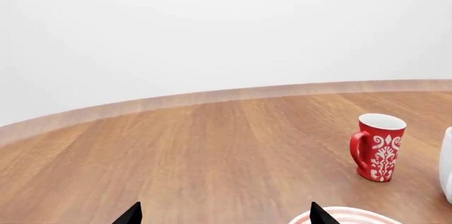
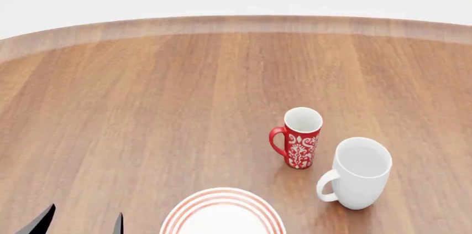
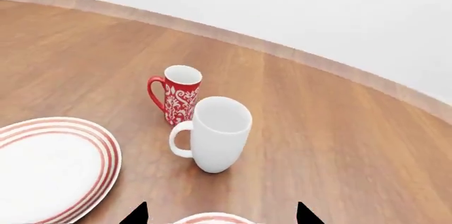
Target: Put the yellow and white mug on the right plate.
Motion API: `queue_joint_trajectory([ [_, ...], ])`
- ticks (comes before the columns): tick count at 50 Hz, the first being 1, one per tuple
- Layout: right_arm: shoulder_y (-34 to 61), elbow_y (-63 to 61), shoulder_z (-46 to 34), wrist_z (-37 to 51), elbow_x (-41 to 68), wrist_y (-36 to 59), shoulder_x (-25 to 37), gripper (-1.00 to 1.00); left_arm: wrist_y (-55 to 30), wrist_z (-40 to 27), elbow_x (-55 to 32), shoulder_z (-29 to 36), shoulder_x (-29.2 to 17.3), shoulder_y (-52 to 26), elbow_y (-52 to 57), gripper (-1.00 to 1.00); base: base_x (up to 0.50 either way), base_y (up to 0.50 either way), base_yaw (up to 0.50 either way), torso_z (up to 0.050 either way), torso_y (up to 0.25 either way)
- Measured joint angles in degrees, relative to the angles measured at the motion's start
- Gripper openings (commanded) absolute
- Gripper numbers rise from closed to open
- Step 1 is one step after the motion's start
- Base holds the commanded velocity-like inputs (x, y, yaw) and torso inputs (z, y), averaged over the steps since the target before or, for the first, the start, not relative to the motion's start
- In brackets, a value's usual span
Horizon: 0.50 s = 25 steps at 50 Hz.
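Yellow and white mug is not in any view, so I cannot tell which way it lies from either claw. The right gripper [image 3: 220, 214] is spread wide, over a red-ringed plate [image 3: 211, 218] just before the white mug [image 3: 215, 133]. The left gripper [image 1: 224, 214] is wide too, holding nothing.

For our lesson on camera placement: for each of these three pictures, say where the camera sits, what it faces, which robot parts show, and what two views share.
Left wrist: near the left hand, looking low across the table; two dark fingertips show.
Head: high up, looking down on the red mug, white mug and a plate; left fingertips at lower left.
Right wrist: near the right hand, facing both mugs; fingertips show.
Shared: all three show the red mug.
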Motion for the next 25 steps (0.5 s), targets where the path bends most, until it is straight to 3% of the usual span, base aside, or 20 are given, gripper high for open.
queue_joint_trajectory([
  [25,4.6,-8.2,-15.6,3.6,-9.8,-1.4,1.9,1.0,0.4,-0.5,-0.1,0.1,-0.2,-0.1,-0.2,1.0,0.0,0.0,0.0,0.0,0.0],
])
